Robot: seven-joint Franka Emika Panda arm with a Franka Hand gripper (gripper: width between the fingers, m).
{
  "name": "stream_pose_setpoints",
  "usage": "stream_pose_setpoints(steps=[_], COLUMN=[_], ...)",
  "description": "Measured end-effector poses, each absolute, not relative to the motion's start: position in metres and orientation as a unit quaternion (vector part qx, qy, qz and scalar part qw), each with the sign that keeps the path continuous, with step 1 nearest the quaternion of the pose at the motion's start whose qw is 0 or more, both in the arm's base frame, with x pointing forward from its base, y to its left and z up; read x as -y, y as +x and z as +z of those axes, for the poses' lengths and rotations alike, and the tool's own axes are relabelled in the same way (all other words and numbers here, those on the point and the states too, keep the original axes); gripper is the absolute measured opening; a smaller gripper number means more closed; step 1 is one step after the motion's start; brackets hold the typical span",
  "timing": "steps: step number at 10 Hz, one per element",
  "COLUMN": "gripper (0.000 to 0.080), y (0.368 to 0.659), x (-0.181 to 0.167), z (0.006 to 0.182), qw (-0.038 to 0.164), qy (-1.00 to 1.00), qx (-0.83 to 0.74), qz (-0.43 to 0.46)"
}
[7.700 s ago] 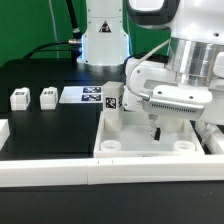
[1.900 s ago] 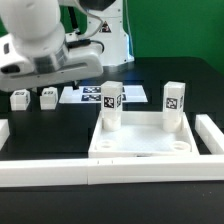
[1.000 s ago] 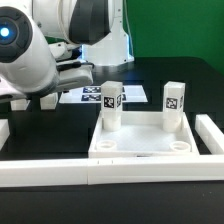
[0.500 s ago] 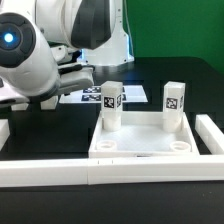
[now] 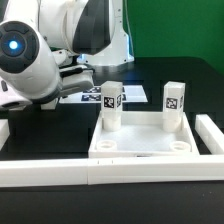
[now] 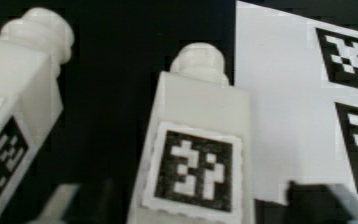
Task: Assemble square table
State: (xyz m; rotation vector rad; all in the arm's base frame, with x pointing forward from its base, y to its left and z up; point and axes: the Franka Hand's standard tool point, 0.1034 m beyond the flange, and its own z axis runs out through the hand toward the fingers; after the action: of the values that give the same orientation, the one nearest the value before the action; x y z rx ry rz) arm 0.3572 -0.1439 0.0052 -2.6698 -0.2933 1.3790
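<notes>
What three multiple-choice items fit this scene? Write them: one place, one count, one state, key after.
1. The upright legs stand in which sockets of the square top? A near corners B far corners C none
2. Loose legs in the wrist view? A one B two C four
3. The gripper is: A open B shut on a leg C shut on the top
Key: B, both stand at the rim farther from the exterior camera; B, two lie on the black table; A, its fingers flank one loose leg with gaps.
</notes>
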Motion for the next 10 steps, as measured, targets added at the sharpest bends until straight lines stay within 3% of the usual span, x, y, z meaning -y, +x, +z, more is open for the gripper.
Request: stream_pose_setpoints(steps=[1,2,8,10], gripper=[0.0397,0.0288,0.0288,0.0289], y=[0.357,0.357,0.359,0.388], x=[0.143,0.143,0.142,0.146], z=[0.005,0.005,0.008,0.046], qw=[0.061,0.061,0.063,0.074], qy=[-0.882,-0.882,-0.88,-0.876], qx=[0.098,0.099,0.105,0.119], qz=[0.456,0.456,0.458,0.462])
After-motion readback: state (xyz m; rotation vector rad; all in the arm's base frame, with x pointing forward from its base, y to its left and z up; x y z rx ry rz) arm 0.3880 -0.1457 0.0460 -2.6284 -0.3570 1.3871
